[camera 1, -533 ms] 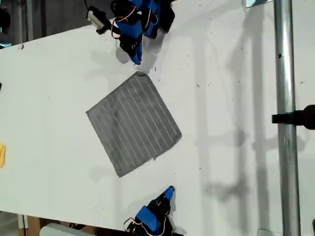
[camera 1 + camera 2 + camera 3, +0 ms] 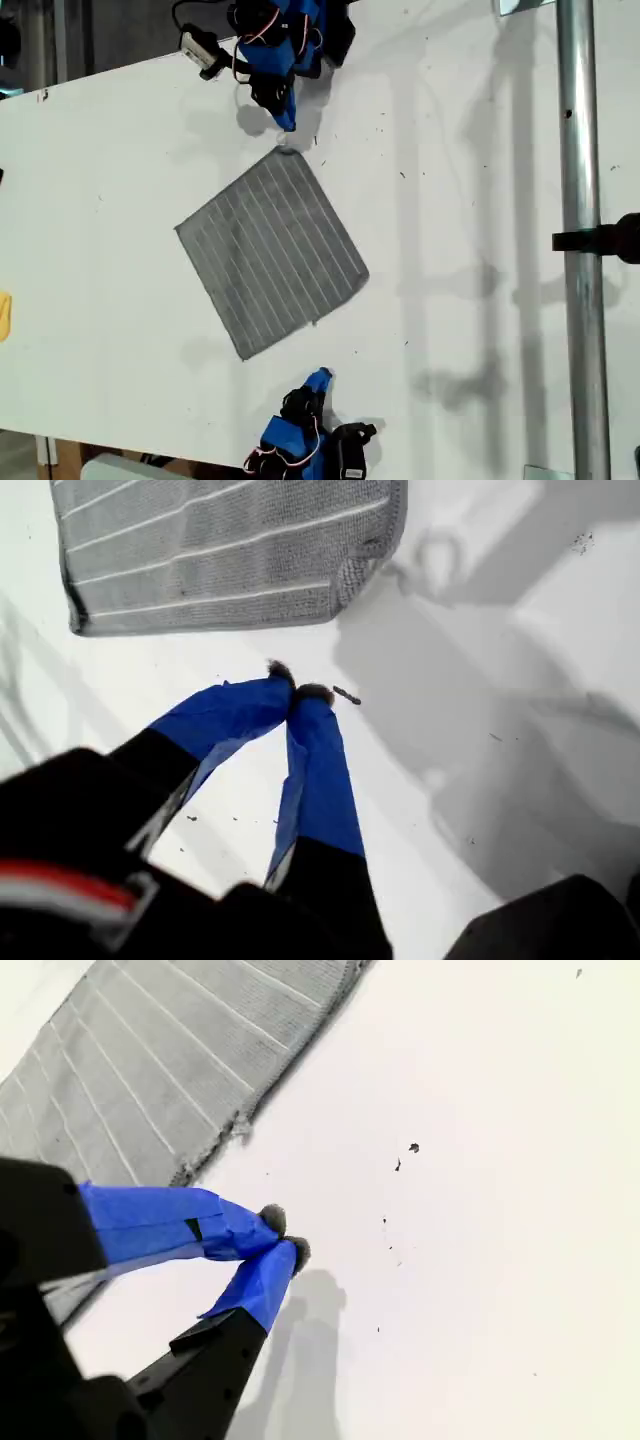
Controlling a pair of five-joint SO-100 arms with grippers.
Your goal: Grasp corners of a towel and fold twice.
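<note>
The grey striped towel (image 2: 272, 252) lies flat on the white table (image 2: 470, 200), turned like a diamond. My first gripper (image 2: 287, 122) is shut with nothing in it, just off the towel's corner (image 2: 286, 152) nearest the exterior view's top. In the first wrist view its blue fingertips (image 2: 300, 692) meet a short way from the towel (image 2: 220, 550). My second gripper (image 2: 320, 378) is also shut and holds nothing, near the exterior view's bottom, apart from the towel's lower edge. The second wrist view shows that gripper (image 2: 285, 1235) on bare table beside the towel (image 2: 170, 1070).
A metal pole (image 2: 580, 250) with a black clamp (image 2: 605, 240) runs down the exterior view's right. A small yellow object (image 2: 4, 315) sits at the exterior view's left edge. The table's near edge runs along the exterior view's bottom left.
My second gripper has swung toward the exterior view's left and slightly toward the towel. My first gripper has shifted a little. The towel has not moved.
</note>
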